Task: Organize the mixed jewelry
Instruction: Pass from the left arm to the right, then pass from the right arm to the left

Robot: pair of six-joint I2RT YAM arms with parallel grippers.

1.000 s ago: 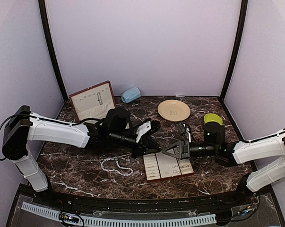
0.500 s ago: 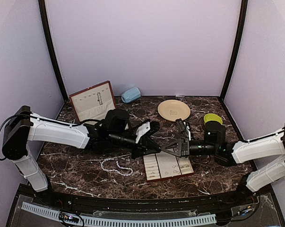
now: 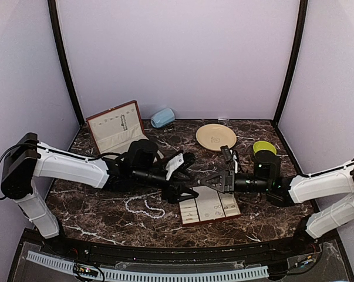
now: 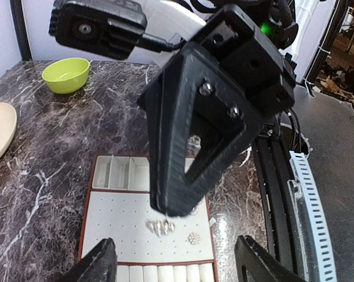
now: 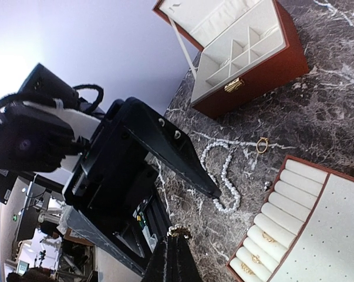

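Jewelry looks featherweight, slippery and easily dropped; the tiny gold-coloured metal trinket [image 5: 178,231] probably wants a fingertip pinch across its rim. Right jaws are pressed together on it, in the air near the cream slotted tray [image 3: 209,205]. Left jaws stand spread, empty. The white pearl-bead strand [image 5: 223,176] lies limp on the dark marble desk [image 3: 94,205].

Soft, even light comes from above. The lilac walls [image 3: 177,53] are bright. The table [image 3: 100,202] is dimmer, with faint sheen and weak shadows. In the left wrist view, the left fingers [image 4: 94,264] blur at the bottom edge. In the right wrist view, the top-left wall glares white, the scene tilts, and the ring [image 5: 178,231] in the right gripper [image 5: 175,244] is soft.
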